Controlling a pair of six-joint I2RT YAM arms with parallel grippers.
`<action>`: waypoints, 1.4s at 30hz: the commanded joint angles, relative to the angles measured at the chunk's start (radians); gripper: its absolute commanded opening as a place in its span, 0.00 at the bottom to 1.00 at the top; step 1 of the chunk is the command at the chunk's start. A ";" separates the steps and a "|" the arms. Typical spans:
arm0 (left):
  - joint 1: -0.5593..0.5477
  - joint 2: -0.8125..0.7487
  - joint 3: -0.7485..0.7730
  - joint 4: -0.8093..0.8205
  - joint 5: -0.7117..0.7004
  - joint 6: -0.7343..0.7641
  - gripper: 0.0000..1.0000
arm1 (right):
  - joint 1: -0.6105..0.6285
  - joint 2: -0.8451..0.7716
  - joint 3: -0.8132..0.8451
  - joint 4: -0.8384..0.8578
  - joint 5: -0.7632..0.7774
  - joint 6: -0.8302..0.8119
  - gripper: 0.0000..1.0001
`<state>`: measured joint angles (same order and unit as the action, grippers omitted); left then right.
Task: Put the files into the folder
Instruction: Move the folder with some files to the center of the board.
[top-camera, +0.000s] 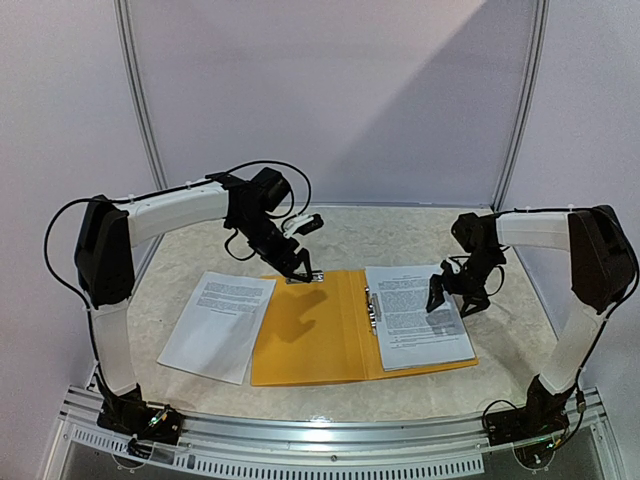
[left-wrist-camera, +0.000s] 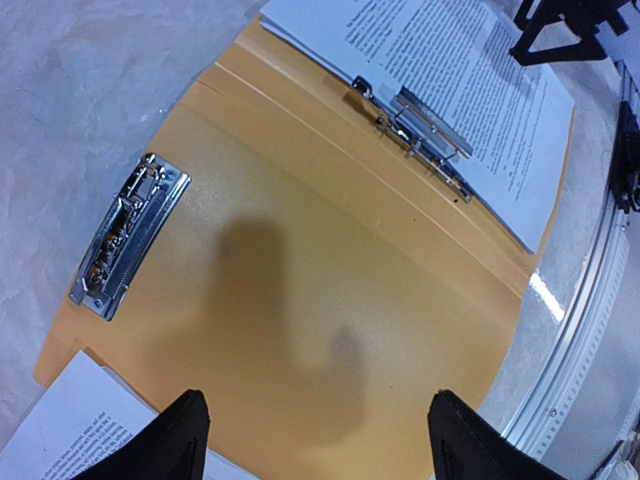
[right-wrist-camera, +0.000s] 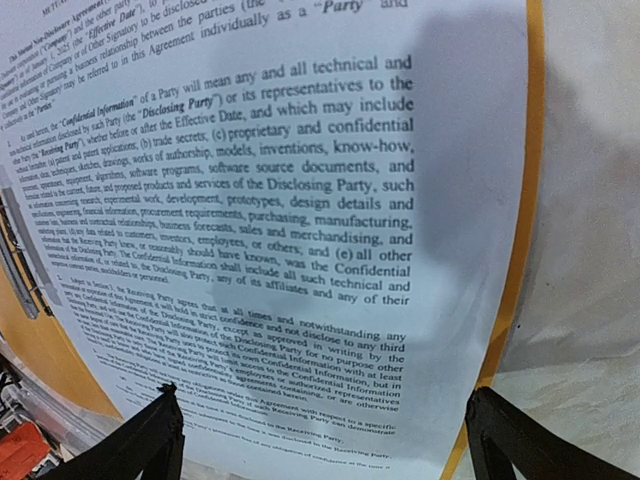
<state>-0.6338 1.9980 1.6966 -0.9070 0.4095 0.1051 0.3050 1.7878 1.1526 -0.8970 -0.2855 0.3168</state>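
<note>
On the pale table (top-camera: 400, 225) the orange folder (top-camera: 310, 335) lies open with 1 sheet (top-camera: 418, 315) clipped inside and 1 loose sheet (top-camera: 218, 325) just left, thin, limp and slippery paper, best pinched at an edge, while the left gripper (top-camera: 303, 272) and the right gripper (top-camera: 452, 298) both hang wide open and empty.

The folder (top-camera: 310, 340) lies open — one sheet (top-camera: 418, 315) on its right half, another sheet (top-camera: 220, 325) apparently overlapping its left edge.

Wrist cam's staring down at the open orange-yellow plastic folder (left-wrist-camera: 330, 300), with a silver metal clip bar (left-wrist-camera: 128, 236) on its left flap. The white printed paper sheet (left-wrist-camera: 470, 90) sits on the far flap by the metal binder prongs (left-wrist-camera: 420, 130).
</note>
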 joint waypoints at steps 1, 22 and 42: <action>0.011 0.015 -0.014 -0.010 0.002 0.017 0.77 | 0.007 -0.030 0.037 -0.051 0.043 -0.011 0.99; 0.015 -0.126 -0.066 -0.072 -0.032 0.112 0.78 | 0.036 -0.259 0.251 -0.114 0.130 -0.045 0.99; 0.041 -0.428 -0.254 -0.158 -0.052 0.254 1.00 | 0.056 -0.502 0.242 0.230 0.012 -0.188 0.99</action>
<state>-0.5991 1.6035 1.4673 -1.0374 0.3363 0.3050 0.3584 1.3361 1.4433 -0.8066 -0.2687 0.2192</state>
